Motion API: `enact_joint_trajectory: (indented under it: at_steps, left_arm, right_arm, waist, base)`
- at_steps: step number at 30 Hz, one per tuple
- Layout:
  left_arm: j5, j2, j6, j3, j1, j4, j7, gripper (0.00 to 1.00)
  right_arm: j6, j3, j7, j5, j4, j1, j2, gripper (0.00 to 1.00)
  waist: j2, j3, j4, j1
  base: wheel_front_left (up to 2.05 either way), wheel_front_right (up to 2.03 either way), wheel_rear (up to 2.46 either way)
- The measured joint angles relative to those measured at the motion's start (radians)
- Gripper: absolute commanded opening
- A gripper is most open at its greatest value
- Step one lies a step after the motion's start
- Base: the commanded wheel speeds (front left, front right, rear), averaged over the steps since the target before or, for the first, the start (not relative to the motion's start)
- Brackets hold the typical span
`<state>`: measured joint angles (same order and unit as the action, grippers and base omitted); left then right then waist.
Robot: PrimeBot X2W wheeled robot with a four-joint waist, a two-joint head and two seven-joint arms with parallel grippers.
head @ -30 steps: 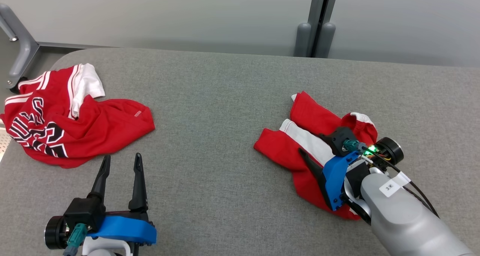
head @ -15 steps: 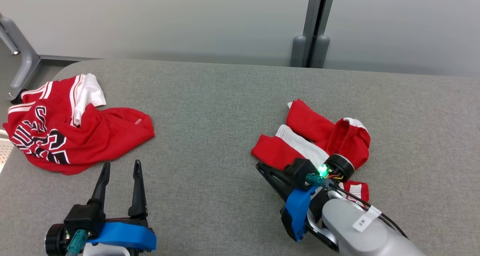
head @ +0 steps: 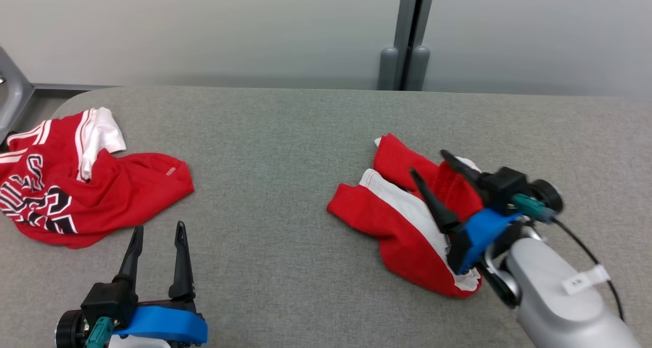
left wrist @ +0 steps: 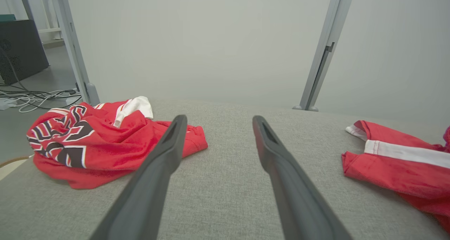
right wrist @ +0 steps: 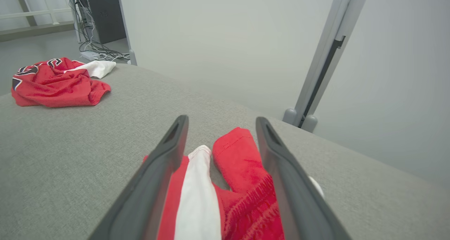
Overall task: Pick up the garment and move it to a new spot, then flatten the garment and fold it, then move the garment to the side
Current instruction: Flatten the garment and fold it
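Presently right gripper [head: 428, 163] hovers, fingers spread and empty, over the crumpled red garment [head: 397, 220] lying right of table [head: 285, 134] centre; left gripper [head: 158, 226] likewise spread, idle. Recommend pinching a hem corner, not the bunched middle

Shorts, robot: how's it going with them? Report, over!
Left tool open, over table. Right tool open over shorts, gripping nothing. Shorts crumpled, unfolded. Jersey far left, nothing in the way.

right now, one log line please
left tool: open, empty | right tool: open, empty, over red shorts | red shorts: crumpled on table | red jersey: far left
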<state>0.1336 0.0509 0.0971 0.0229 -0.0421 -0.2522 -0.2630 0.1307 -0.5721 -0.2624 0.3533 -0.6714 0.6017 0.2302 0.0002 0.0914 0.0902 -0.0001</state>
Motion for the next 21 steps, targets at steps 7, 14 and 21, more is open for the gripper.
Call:
enact_joint_trajectory:
  at_steps: [7,14,21]
  left_arm:
    - [-0.017,0.0,0.0,0.028,0.014,0.001,0.0,1.0]
    - [-0.038,0.001,0.005,0.05,0.032,-0.004,0.0,1.0]
    - [-0.051,0.001,0.01,0.058,0.048,-0.016,0.0,1.0]
  right_arm:
    - [0.0,0.3,0.0,-0.103,0.198,-0.222,0.01,1.0]
    - [0.0,0.488,0.0,-0.151,0.329,-0.422,-0.057,1.0]
    - [0.0,0.567,0.0,-0.177,0.392,-0.545,-0.117,1.0]
  waist:
    - [-0.0002,-0.011,-0.033,0.0]
    - [-0.0002,-0.026,-0.059,0.0]
    - [-0.0002,-0.044,-0.071,0.0]
  base:
    - [0.0,0.0,0.0]
    - [0.0,0.0,0.0]
    - [0.0,0.0,0.0]
